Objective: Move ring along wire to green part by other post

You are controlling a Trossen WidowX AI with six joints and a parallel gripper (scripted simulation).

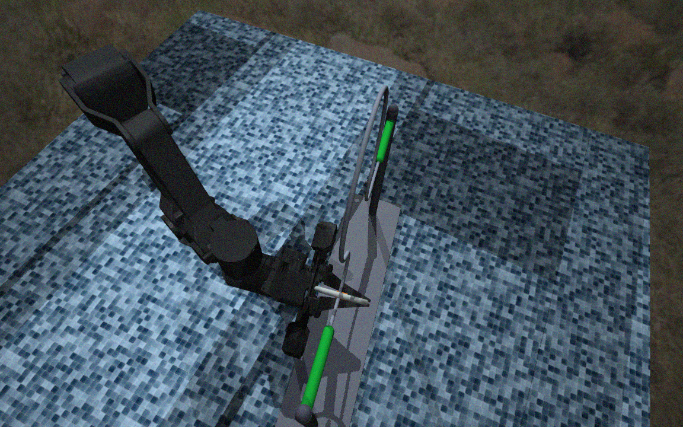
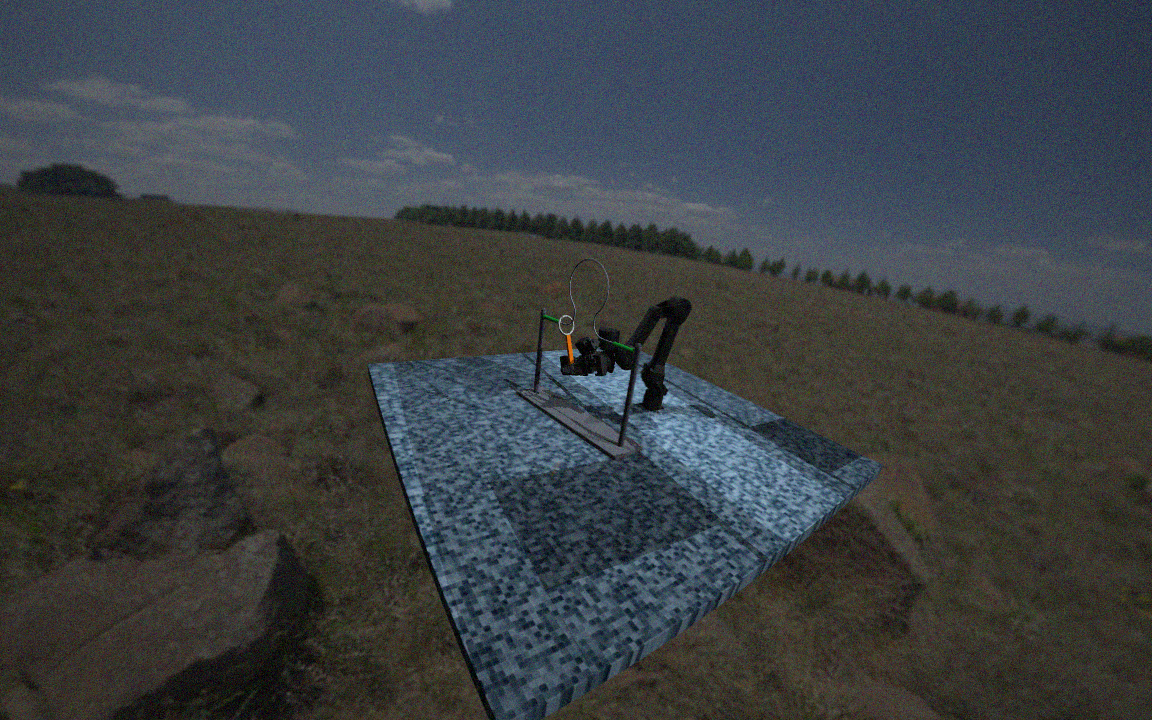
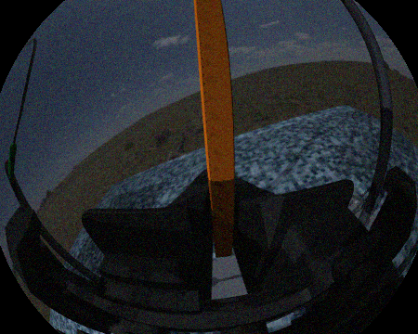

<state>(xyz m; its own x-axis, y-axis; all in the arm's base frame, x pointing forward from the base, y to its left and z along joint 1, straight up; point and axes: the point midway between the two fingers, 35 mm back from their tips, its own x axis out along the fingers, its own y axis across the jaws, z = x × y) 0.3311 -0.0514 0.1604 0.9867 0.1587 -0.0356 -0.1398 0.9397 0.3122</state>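
The pale ring (image 1: pixel 328 291) (image 2: pixel 559 325) is seen nearly edge-on in the top view. It is around the thin grey wire (image 1: pixel 357 175), a little past the inner end of the near green part (image 1: pixel 318 366) (image 2: pixel 550 317). Whether it touches the wire cannot be told. Its orange handle (image 2: pixel 570 345) (image 3: pixel 216 116) hangs down, almost upright. My gripper (image 2: pixel 569 362) (image 3: pixel 212 175) is shut on the handle's lower part, below the wire. The other green part (image 1: pixel 385 140) (image 2: pixel 620 345) is at the far post (image 1: pixel 379 185) (image 2: pixel 628 398).
The grey wire dips, then rises into a tall loop between the ring and the far green part. The near post (image 2: pixel 539 353) (image 3: pixel 385 116) stands to the right in the wrist view. A flat grey base (image 1: pixel 386 217) (image 2: pixel 598 433) joins the posts. The arm reaches in from one side.
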